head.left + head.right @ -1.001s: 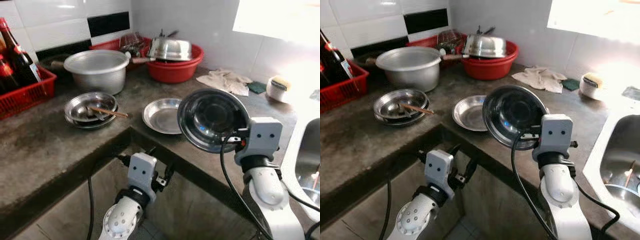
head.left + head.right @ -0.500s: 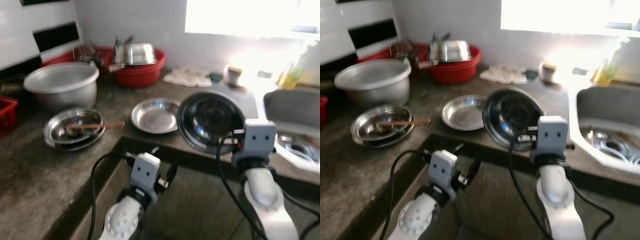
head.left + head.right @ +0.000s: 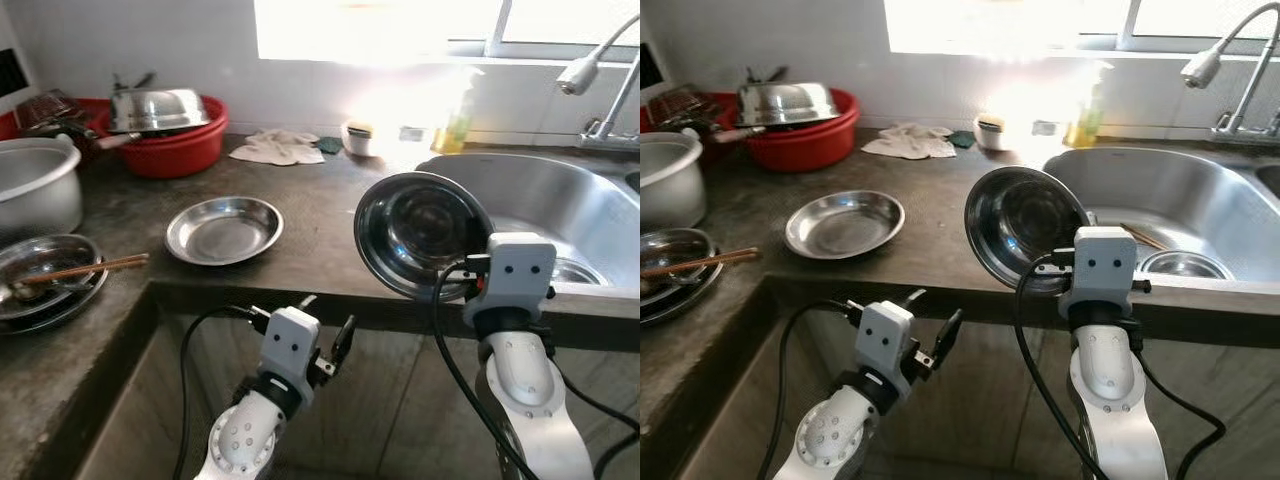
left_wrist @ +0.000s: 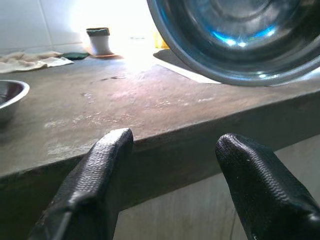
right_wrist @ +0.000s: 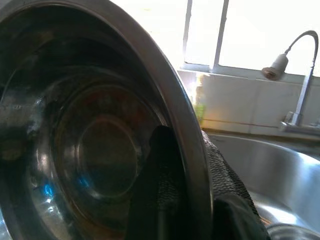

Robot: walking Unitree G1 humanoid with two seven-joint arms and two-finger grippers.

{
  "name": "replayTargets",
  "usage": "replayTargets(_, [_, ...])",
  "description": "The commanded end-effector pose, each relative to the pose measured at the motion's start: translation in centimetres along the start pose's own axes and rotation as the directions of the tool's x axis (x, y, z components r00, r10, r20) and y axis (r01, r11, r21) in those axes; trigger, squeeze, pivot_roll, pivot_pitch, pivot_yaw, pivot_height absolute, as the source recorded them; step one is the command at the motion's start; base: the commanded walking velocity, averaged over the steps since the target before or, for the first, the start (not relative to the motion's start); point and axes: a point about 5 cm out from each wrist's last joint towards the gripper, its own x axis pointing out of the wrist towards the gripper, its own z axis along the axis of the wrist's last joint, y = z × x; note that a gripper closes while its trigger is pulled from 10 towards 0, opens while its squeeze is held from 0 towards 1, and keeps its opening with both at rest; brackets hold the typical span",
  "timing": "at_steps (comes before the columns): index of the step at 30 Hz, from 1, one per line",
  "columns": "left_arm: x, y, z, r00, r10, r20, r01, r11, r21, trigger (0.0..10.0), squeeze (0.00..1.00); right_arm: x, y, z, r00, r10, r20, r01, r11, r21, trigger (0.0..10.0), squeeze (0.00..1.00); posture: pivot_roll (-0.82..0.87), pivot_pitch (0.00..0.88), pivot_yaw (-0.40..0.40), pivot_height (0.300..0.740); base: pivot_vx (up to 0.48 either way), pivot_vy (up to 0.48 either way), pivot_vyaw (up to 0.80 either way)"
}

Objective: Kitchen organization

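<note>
My right gripper point(image 3: 472, 278) is shut on the rim of a steel bowl point(image 3: 423, 233), which it holds tilted on edge with the hollow facing me, above the counter's front edge just left of the sink point(image 3: 540, 190). In the right wrist view one finger point(image 5: 162, 195) lies inside the bowl point(image 5: 100, 150) and the other outside the rim. My left gripper point(image 3: 323, 320) is open and holds nothing, below the counter edge; its fingers point(image 4: 100, 170) point at the concrete lip.
A shallow steel plate point(image 3: 224, 228) lies on the counter point(image 3: 310, 250). Stacked plates with chopsticks point(image 3: 45, 280), an aluminium pot point(image 3: 30, 195) and a red basin point(image 3: 175, 150) stand left. A cloth point(image 3: 278, 147), cup point(image 3: 357, 138), soap bottle point(image 3: 460, 115) and faucet point(image 3: 590, 70) line the back.
The camera has swung to the right: the sink and faucet have come into view and the red crate with bottles has left it. Both arms have swung with it, the bowl still held.
</note>
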Motion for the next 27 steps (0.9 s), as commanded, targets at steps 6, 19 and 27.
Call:
replayTargets(6, [0.0,0.0,0.1,1.000,-0.001,0.006,0.001,1.000,0.021,10.0,0.00,0.5,-0.1,0.3,1.000,-0.007,0.005,0.007,1.000,-0.005,10.0,0.00,0.08,0.013,-0.035,0.740,0.162,-0.412,0.00])
replayTargets(19, [-0.1,0.2,0.1,1.000,0.001,0.004,-0.002,0.999,0.032,10.0,0.00,1.1,-0.5,0.6,1.000,-0.003,0.017,0.003,1.000,-0.001,10.0,0.00,0.09,0.007,-0.038,0.740,0.272,-0.392,0.00])
replayTargets(27, [-0.1,0.2,0.1,1.000,-0.006,0.004,0.006,0.999,0.045,10.0,0.00,1.4,-0.7,0.8,1.000,-0.006,0.027,0.006,1.000,-0.005,10.0,0.00,0.08,0.000,-0.035,0.740,0.299,-0.373,0.00])
